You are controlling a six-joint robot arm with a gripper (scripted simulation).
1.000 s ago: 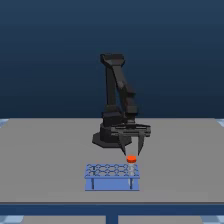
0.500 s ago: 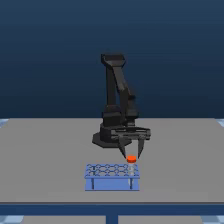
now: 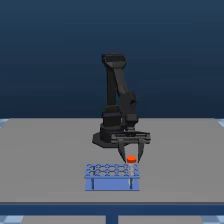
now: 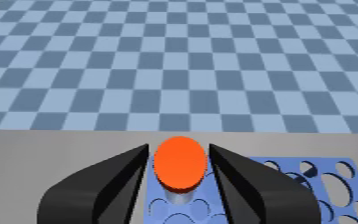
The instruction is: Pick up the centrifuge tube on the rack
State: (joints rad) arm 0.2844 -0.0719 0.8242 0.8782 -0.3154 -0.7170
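The blue rack (image 3: 107,172) stands near the front of the grey table, and part of it also shows in the wrist view (image 4: 328,189). The centrifuge tube (image 3: 131,159) stands upright in a hole at the rack's end toward the exterior view's right; only its orange-red cap shows clearly. My gripper (image 3: 131,161) hangs straight over it, open, with one finger on each side of the cap. In the wrist view the cap of the tube (image 4: 179,165) fills the space between the dark fingers (image 4: 113,180), leaving narrow gaps, and the gripper (image 4: 179,148) is centred on it.
The arm's black base (image 3: 112,136) stands just behind the rack. The grey table (image 3: 50,150) extends to both sides. The rack's other holes look empty. A checkered floor lies beyond the table edge in the wrist view.
The gripper has come down from just above the cap until its fingers flank it. Tube and rack have not moved.
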